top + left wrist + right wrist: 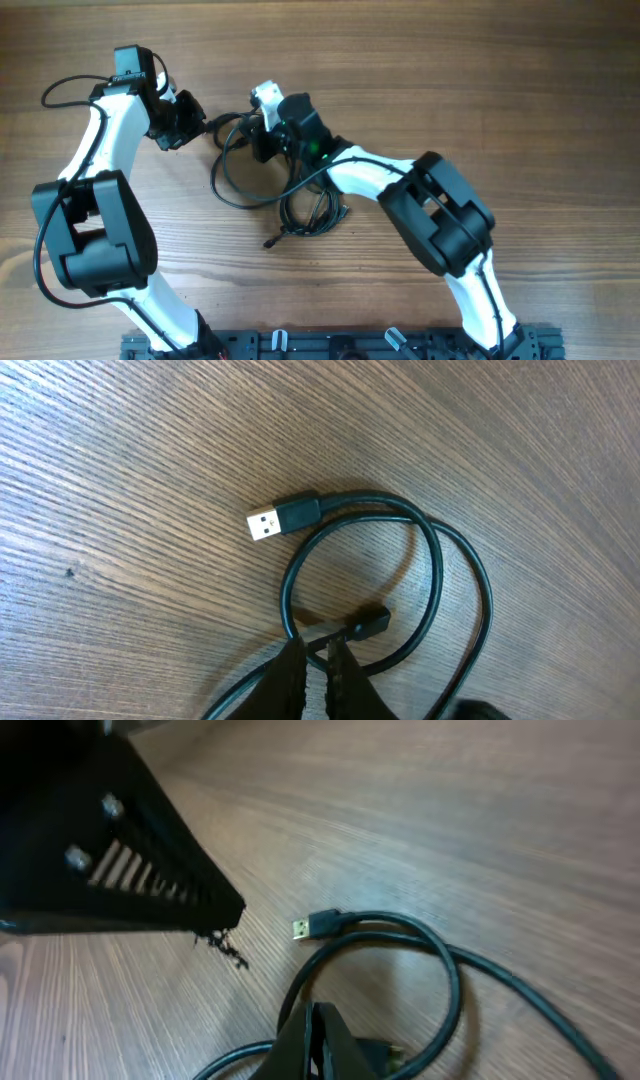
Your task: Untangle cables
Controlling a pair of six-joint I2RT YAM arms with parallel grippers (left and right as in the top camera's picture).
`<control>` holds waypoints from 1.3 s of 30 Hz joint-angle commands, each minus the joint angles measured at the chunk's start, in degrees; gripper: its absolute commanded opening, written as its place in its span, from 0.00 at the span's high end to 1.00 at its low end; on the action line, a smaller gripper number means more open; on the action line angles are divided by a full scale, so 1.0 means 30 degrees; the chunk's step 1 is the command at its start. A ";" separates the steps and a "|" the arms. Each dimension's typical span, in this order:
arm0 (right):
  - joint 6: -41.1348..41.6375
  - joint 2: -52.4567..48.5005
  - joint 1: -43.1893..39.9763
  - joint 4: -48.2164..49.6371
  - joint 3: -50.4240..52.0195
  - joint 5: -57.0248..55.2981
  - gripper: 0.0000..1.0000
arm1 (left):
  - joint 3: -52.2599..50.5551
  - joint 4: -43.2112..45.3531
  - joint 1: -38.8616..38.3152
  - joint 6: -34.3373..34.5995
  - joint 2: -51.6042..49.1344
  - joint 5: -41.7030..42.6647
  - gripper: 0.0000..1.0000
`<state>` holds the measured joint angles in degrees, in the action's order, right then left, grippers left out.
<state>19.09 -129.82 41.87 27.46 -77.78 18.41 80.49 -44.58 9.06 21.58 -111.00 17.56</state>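
a wood-grain table (500, 80) with a black rail (250, 346) along its near edge.

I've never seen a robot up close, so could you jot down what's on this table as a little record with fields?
Surface: wooden table
Items: tangled black cables, in overlapping loops
Visible end: silver USB plug, lying free
Left gripper: shut, holding nothing
Right gripper: shut, holding nothing
Untangled: not yet

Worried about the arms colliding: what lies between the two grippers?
In the overhead view, black cables loop across the gap between the left gripper and the right gripper; beneath them is only the wooden table.
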 commanded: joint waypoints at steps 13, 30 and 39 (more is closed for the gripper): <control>-0.0415 -0.1596 0.0058 -0.5632 -0.5231 -0.0801 0.94 | -0.0189 0.0379 -0.0729 0.0109 0.0357 -0.0240 0.83; -0.0809 -0.3555 -0.0022 -0.9449 -0.7045 -0.3585 0.96 | -0.0189 0.0430 -0.0729 0.0109 0.0357 -0.0240 0.81; 0.0576 -0.3555 -0.2397 -1.4083 -0.7038 -0.6696 0.95 | -0.0189 0.0430 -0.0729 0.0109 0.0357 -0.0240 0.80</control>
<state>17.89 -138.61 39.97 -9.93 -100.33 3.44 80.38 -43.44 7.01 21.76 -111.00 17.37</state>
